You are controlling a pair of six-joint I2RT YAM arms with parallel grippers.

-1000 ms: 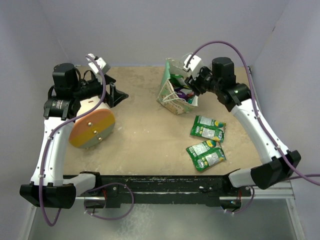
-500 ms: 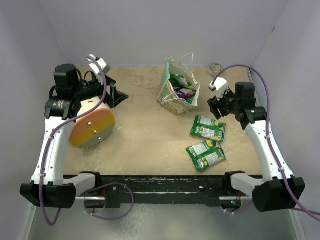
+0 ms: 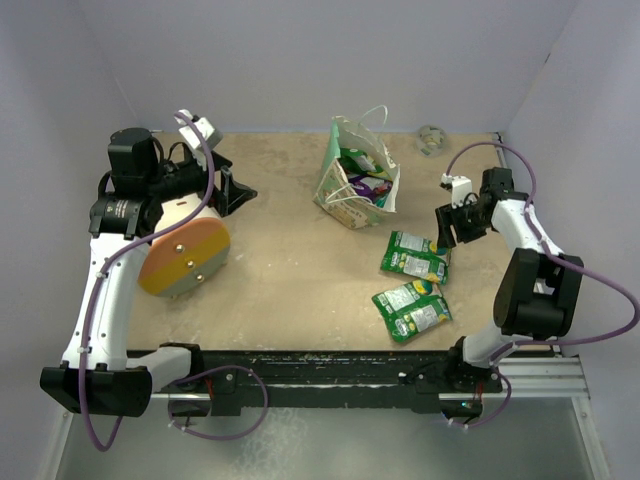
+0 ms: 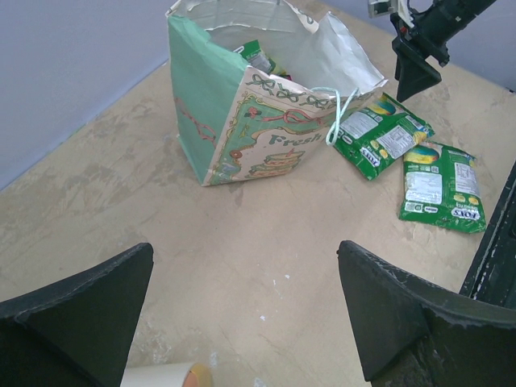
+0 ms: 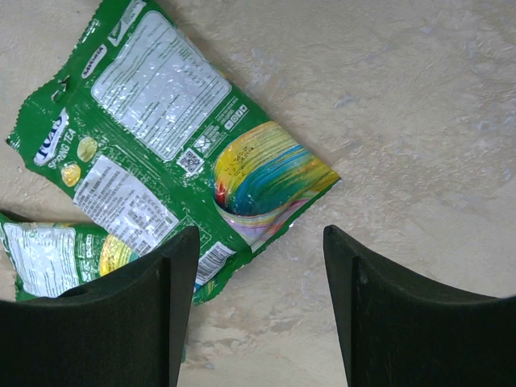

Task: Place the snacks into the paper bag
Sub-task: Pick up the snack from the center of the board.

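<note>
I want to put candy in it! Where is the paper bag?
In the top view the paper bag sits near the middle of the table's far edge, just beyond the green snack packets.

The paper bag [image 3: 352, 200] stands open at the far centre of the table [image 3: 290, 270], tilted a bit, w/ purple and green packets [image 3: 362, 178] showing in its mouth and a thin handle looping up over the top. Two green snacks lie flat to its near right: upper one [image 3: 416, 255] and lower one [image 3: 411, 309], close but apart. The right gripper [image 3: 447, 230] hangs just beside the upper one's far-right corner, poss. not touching; angle too steep to say. The left gripper [image 3: 238, 190] sits far left, next to the cream cone [image 3: 185, 255] w/ its orange end. A small grey round obj. [image 3: 431, 138] lies at the far edge.
</note>
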